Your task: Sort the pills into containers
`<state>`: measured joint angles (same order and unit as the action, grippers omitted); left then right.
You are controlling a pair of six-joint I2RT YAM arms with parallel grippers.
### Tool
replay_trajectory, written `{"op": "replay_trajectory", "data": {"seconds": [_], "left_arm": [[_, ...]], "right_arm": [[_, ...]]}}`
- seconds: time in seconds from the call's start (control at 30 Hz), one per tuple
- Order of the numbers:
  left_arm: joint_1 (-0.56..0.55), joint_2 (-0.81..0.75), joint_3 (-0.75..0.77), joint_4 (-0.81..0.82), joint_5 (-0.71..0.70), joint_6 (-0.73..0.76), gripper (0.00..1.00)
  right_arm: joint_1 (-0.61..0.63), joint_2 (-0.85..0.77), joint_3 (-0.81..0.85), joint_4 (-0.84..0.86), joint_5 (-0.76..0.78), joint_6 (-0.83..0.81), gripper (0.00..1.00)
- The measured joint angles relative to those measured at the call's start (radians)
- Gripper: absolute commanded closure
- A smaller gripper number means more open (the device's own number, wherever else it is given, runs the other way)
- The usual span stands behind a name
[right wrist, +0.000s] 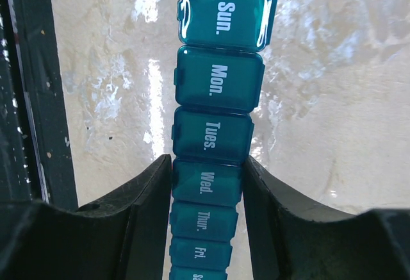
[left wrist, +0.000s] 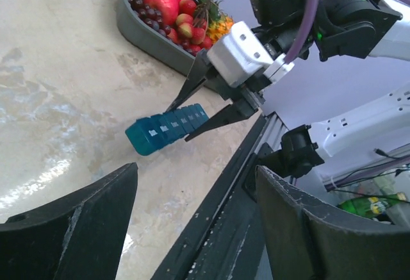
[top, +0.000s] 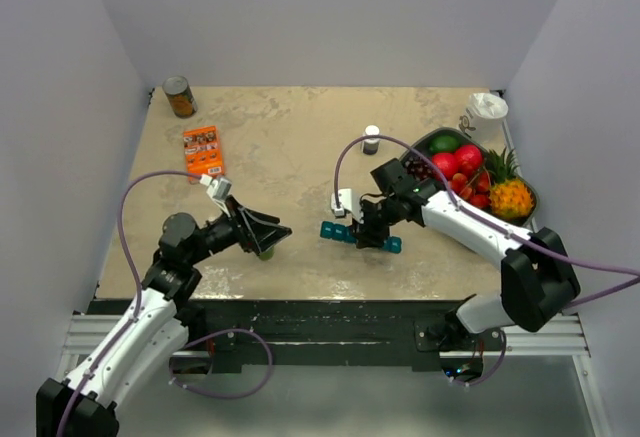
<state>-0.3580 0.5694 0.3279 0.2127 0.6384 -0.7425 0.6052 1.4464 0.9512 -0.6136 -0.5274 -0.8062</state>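
The teal pill organiser (top: 338, 233) is held near the table's front edge, its lids marked Sun. to Sat. and all closed (right wrist: 218, 88). My right gripper (top: 372, 234) is shut on it, with the fingers (right wrist: 150, 193) pressing both sides of the Wed. compartment. It also shows in the left wrist view (left wrist: 163, 128), held by the right gripper (left wrist: 211, 110). I cannot tell whether it rests on the table or is slightly raised. My left gripper (top: 270, 237) hovers to its left, wide open and empty (left wrist: 195, 171). No loose pills show.
A small dark bottle with a white cap (top: 371, 139) stands behind the organiser. A grey fruit tray (top: 430, 137) is at the right, with a white cup (top: 487, 109) behind it. An orange packet (top: 203, 150) and a can (top: 180, 97) are at the back left.
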Motion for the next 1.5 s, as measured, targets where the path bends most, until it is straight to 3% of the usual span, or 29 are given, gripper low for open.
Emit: {"op": "replay_trajectory", "data": {"seconds": [0.33, 0.57, 0.77, 0.97, 1.5], "left_arm": [[-0.136, 0.266, -0.002, 0.165, -0.127, -0.158, 0.26], [-0.246, 0.485, 0.087, 0.212, -0.194, -0.191, 0.29], [-0.314, 0.615, 0.136, 0.255, -0.236, -0.201, 0.38], [-0.332, 0.668, 0.144, 0.257, -0.279, -0.200, 0.40], [-0.350, 0.665, 0.147, 0.231, -0.312, -0.200, 0.25]], "right_arm": [[-0.037, -0.070, 0.010, -0.014, -0.078, -0.005, 0.76], [-0.043, -0.092, 0.010, -0.015, -0.102, -0.005, 0.76], [-0.045, -0.092, 0.010, -0.028, -0.111, -0.005, 0.76], [-0.054, -0.092, 0.010, -0.039, -0.108, -0.004, 0.76], [-0.050, -0.092, 0.010, -0.024, -0.120, -0.003, 0.77]]}}
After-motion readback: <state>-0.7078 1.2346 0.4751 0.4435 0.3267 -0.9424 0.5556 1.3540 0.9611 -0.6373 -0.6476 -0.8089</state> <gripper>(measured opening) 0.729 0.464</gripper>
